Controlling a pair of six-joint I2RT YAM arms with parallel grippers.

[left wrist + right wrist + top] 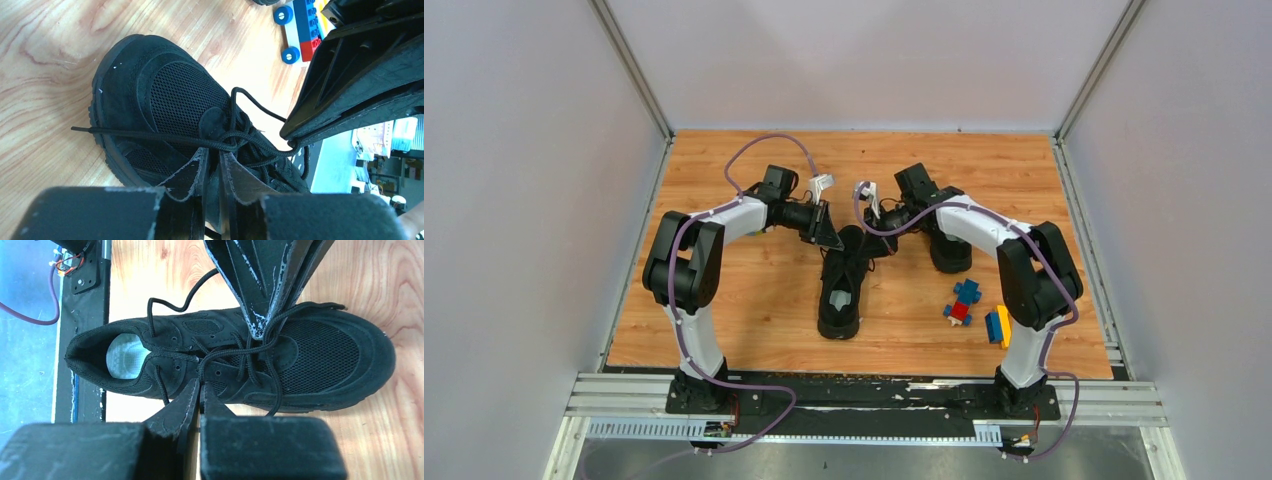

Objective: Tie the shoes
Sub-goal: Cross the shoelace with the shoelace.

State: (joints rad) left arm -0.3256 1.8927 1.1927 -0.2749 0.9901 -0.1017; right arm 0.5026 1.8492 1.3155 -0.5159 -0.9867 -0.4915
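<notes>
Sitting toward the lower right of the wood-grain surface in the overhead view, a blue-and-red toy block car and a yellow-and-blue block lie well apart from both tips. A second black fabric sneaker is partly hidden behind the right arm. The black mesh low-top sneaker lies at centre frame, directly beneath both tips. The left end effector stands a narrow slit apart at the crossing of the thin black laces; whether it pinches one cannot be told. The right end effector is closed on the laces, strands running into its tip.
</notes>
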